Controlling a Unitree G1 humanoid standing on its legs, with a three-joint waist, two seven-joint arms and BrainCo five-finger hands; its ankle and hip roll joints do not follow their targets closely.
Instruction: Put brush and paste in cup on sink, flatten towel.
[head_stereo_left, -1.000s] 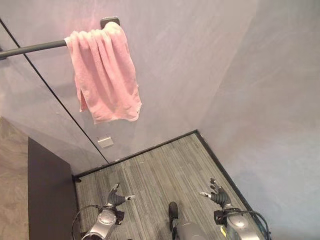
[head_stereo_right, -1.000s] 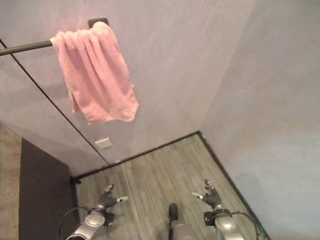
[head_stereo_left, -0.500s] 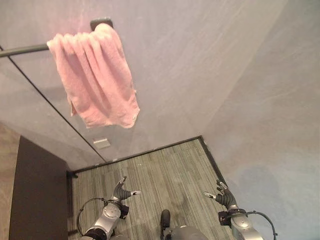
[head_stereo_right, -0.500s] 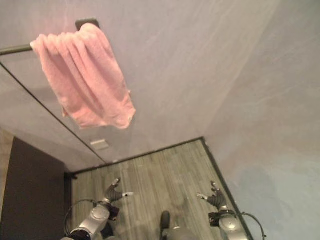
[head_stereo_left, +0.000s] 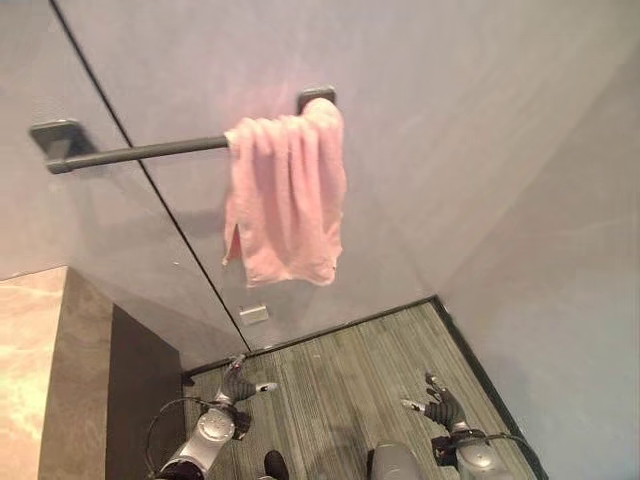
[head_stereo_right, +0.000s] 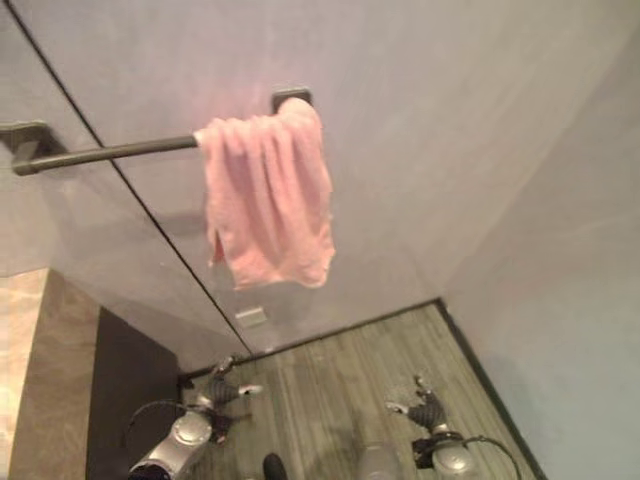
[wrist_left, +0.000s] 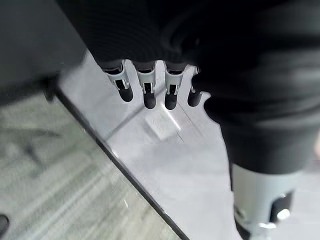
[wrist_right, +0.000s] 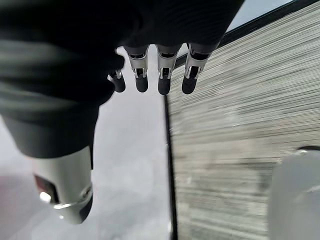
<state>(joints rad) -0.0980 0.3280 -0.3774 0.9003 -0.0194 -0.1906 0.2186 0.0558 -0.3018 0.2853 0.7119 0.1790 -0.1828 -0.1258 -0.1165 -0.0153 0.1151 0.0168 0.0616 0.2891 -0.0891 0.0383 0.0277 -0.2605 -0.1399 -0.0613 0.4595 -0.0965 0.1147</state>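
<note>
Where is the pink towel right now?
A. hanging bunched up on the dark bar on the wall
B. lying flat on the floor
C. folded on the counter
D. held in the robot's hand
A: the pink towel hangs in bunched folds over the dark metal wall bar, far from both open hands.

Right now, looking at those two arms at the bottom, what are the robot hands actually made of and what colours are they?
Each arm is silver-grey metal. The left robot hand and right robot hand wear a dark ribbed cover over the palm and thumb base. Slim silver fingers stand in a row and end in dark rounded tips, with a thumb set apart from them.
</note>
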